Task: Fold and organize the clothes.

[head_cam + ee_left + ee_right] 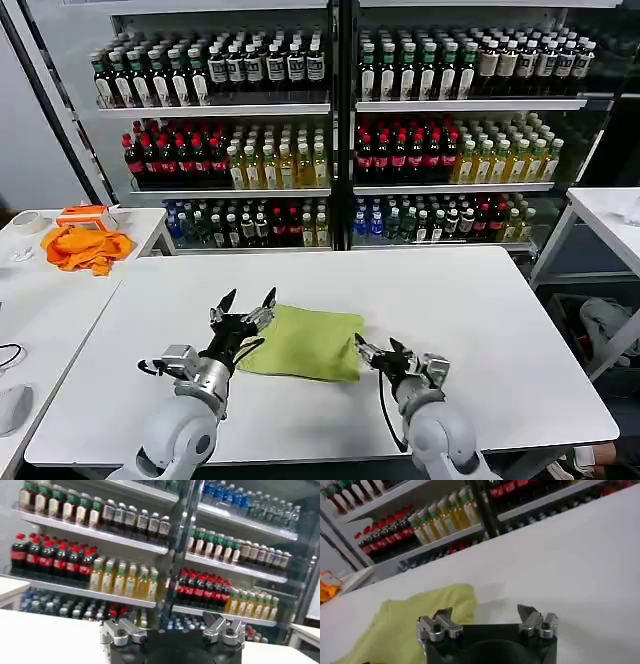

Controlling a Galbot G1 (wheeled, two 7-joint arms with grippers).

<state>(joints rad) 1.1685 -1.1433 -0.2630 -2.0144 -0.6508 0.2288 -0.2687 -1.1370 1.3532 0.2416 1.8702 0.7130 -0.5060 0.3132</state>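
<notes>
Two grippers hover over the white table, one at each side of the T-shirt. That lime yellow-green garment lies folded into a compact, roughly square bundle near the table's middle, flat on the surface, with a slightly rumpled left border.

Seen from the head camera, the left gripper is raised and tilted upward at the bundle's left edge, its dark fingers spread wide apart and grasping nothing. The right gripper sits just beside the bundle's right edge, fingers parted and empty; it seems clear of the cloth, though the angle makes actual contact hard to judge. In the right wrist view the same parted fingers frame mostly bare tabletop, with the yellow-green fabric lying to the left.

On a side table to the robot's left rests a bright orange cloth. Behind the work stand shelves of bottled drinks.
</notes>
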